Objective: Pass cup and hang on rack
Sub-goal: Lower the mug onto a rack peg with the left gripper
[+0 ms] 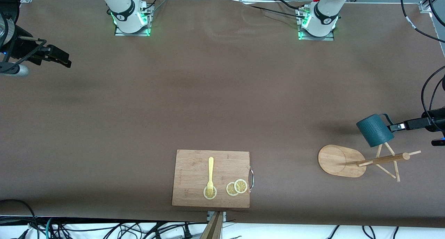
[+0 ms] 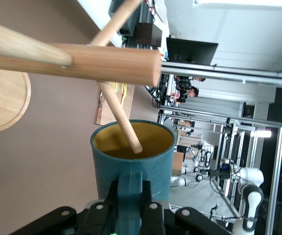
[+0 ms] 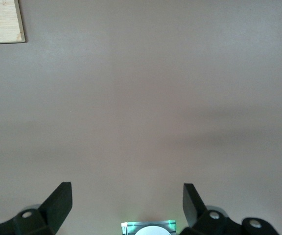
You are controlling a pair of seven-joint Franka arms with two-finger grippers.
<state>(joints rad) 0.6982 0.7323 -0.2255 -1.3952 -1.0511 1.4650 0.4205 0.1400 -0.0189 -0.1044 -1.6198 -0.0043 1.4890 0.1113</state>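
The dark teal cup (image 1: 374, 130) hangs tilted in the air beside the upper pegs of the wooden rack (image 1: 382, 159), toward the left arm's end of the table. My left gripper (image 1: 392, 126) is shut on its handle. In the left wrist view the left gripper (image 2: 129, 193) clamps the handle, and the cup (image 2: 131, 161) shows its yellow inside. One thin peg (image 2: 121, 117) of the rack (image 2: 82, 61) ends right at the cup's mouth. My right gripper (image 1: 62, 60) waits open over the right arm's end of the table, and the right wrist view shows the right gripper (image 3: 127, 196) with nothing in it.
A wooden cutting board (image 1: 194, 169) lies near the front camera's edge at mid-table. It carries a yellow fork (image 1: 210, 173) and lemon slices (image 1: 236, 187). Its corner (image 3: 1, 19) shows in the right wrist view. The rack's oval base (image 1: 335, 160) rests on the brown table.
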